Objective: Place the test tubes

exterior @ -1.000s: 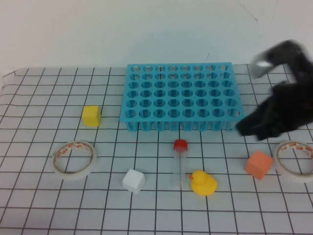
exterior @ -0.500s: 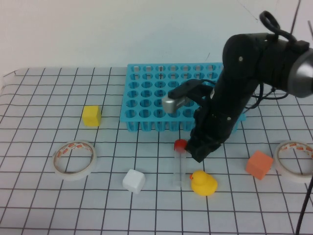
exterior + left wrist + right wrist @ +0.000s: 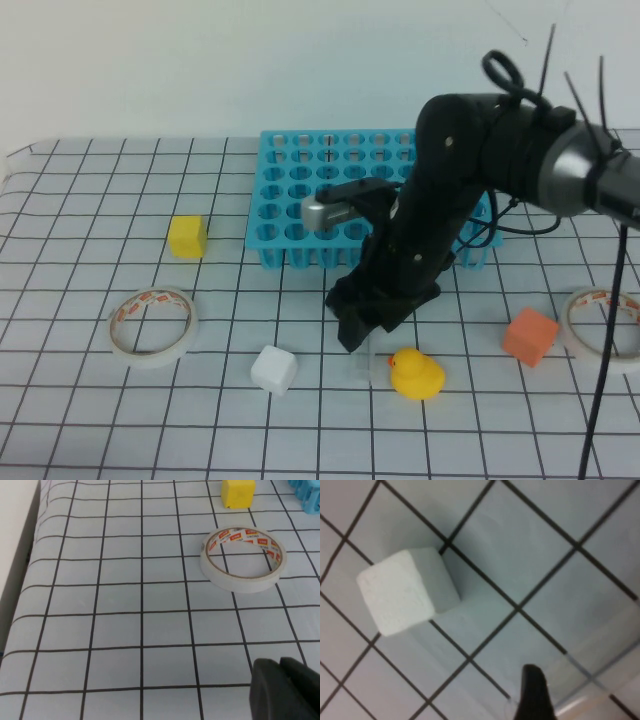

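Note:
The clear test tube (image 3: pixel 363 371) lies on the gridded mat in front of the blue rack (image 3: pixel 290 180); only its lower end shows under my right gripper (image 3: pixel 358 335). That gripper has come down over the tube and stands open. In the right wrist view one dark finger (image 3: pixel 532 695) stands next to the tube (image 3: pixel 600 660), and the other finger is out of frame. My left gripper (image 3: pixel 281 679) does not appear in the high view; in the left wrist view it hovers shut and empty over bare mat near a tape roll (image 3: pixel 240 582).
A yellow duck (image 3: pixel 415 374) sits just right of the tube, and a white cube (image 3: pixel 272 368) just left. An orange cube (image 3: pixel 529 336) and a second tape roll (image 3: pixel 600 352) lie at the right. A yellow cube (image 3: pixel 187 236) and the left tape roll (image 3: pixel 125 345) are at the left.
My right arm swung in from the right edge, across the rack's front, and dropped over the tube, hiding its red cap. Its jaws have opened.

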Available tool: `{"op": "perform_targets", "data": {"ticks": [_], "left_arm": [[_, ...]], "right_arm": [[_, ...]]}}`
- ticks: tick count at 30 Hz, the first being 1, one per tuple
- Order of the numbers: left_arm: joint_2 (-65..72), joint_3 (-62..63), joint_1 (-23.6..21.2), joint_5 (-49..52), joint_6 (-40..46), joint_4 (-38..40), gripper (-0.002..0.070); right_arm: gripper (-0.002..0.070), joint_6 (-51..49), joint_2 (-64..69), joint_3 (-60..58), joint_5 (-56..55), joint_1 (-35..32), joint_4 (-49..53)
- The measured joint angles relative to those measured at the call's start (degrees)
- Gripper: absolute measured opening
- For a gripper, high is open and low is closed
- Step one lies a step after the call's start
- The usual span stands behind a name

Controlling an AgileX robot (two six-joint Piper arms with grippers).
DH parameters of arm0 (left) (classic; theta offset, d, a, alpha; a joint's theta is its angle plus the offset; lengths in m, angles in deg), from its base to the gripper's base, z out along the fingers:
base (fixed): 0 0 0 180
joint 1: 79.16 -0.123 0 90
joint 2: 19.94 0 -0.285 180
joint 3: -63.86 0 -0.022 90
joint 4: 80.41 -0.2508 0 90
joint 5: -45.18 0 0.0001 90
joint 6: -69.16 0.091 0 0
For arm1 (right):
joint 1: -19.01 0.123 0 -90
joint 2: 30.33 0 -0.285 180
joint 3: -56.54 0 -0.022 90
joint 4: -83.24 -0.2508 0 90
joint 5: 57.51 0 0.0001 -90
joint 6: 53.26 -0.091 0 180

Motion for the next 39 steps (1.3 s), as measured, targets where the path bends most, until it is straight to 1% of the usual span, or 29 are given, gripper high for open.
{"op": "perform_targets", "data": {"ticks": [8,22,32,39], "left_arm": [[0.0,0.0,0.0,0.0,0.0,0.0,-0.0001],[0.0,0.0,0.0,-0.2,-0.1,0.0,-0.0001],[0.0,0.0,0.0,-0.3,-0.1,0.0,-0.0001],[0.0,0.0,0.0,-0.3,-0.1,0.0,-0.0001]], "right_arm": [[0.0447,-2.8,0.4,0.1,-1.2,1.2,2.7],[0.0438,-7.7,1.8,2.2,-4.3,2.3,2.8],[0.0437,-9.2,2.1,5.2,-10.6,5.7,-0.1],[0.0436,-9.7,4.9,6.4,-11.6,6.3,-0.3]]}}
